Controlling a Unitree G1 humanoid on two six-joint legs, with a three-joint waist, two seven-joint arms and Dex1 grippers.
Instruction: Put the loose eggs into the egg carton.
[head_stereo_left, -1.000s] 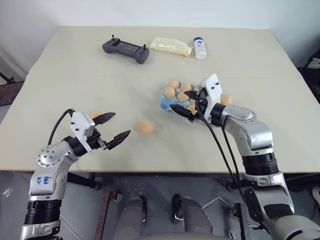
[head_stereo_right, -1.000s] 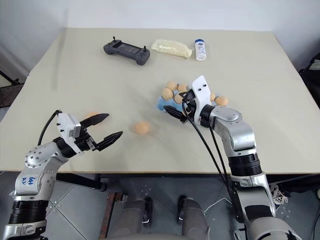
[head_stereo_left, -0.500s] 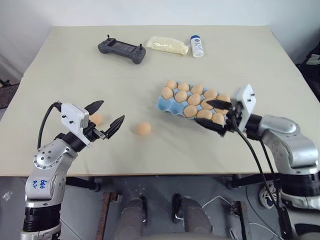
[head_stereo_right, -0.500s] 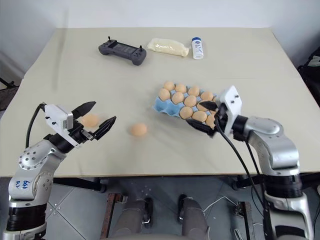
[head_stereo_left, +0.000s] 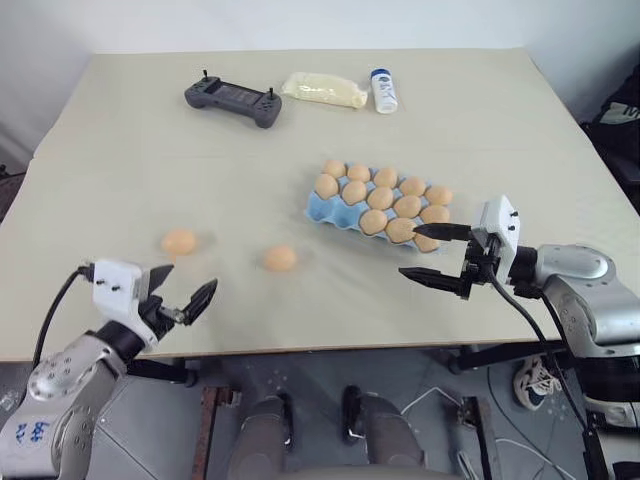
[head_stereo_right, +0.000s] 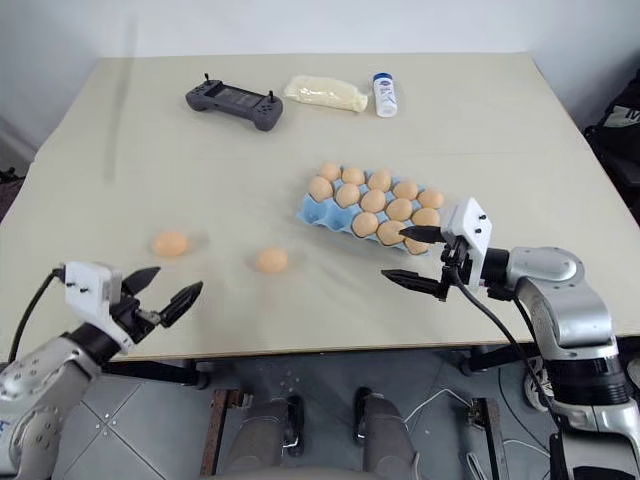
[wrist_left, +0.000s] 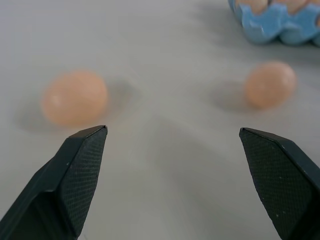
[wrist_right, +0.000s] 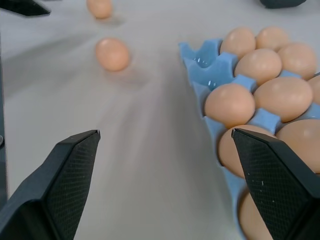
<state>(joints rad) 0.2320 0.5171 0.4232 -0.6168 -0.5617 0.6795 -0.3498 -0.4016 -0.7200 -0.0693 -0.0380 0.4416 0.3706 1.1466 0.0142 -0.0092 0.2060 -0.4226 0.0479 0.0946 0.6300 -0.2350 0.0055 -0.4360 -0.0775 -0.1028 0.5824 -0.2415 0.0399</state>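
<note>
Two loose eggs left on the table — both grippers empty, jaws spread wide.

Egg carton (head_stereo_left: 322, 208) right of centre, nearly full, a couple of pockets bare at its left end; nearer egg (head_stereo_left: 279, 258) just left of it, farther-left egg (head_stereo_left: 179, 241) well apart. Left gripper (head_stereo_left: 178, 293) at the near-left edge, short of both eggs; right gripper (head_stereo_left: 437, 254) just near-right of the carton. Best, probably, to bring the left gripper in low over the farther-left egg, close gently across its short width, lift clear and lower it straight into a bare pocket — no squeezing, no rolling. Against a second ago: right gripper off the carton and drawn back to the right, left gripper pulled nearer and lower, eggs unmoved.
</note>
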